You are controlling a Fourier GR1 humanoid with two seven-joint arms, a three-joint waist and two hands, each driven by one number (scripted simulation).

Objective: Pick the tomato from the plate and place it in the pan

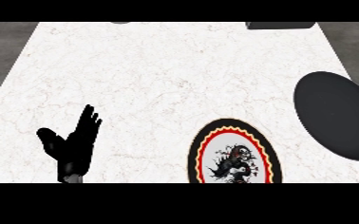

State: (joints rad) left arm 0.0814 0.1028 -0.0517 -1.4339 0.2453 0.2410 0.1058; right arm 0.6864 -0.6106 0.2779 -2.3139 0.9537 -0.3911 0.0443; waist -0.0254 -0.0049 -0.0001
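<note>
Off to the right of the left hand, whose fingers are straight and spread, pointing up, sits the plate with the red and black rim, cut off by the lower edge. That hand is just resting, holding nothing. Funny thing: no tomato shows on the plate, only the printed pattern in its middle. Further right again, well apart from the fingers, is the dark pan at the counter's edge, and nothing red shows in it either. The right hand isn't in view at all. So honestly I can't tell where the tomato is or how far along the job has got.
</note>
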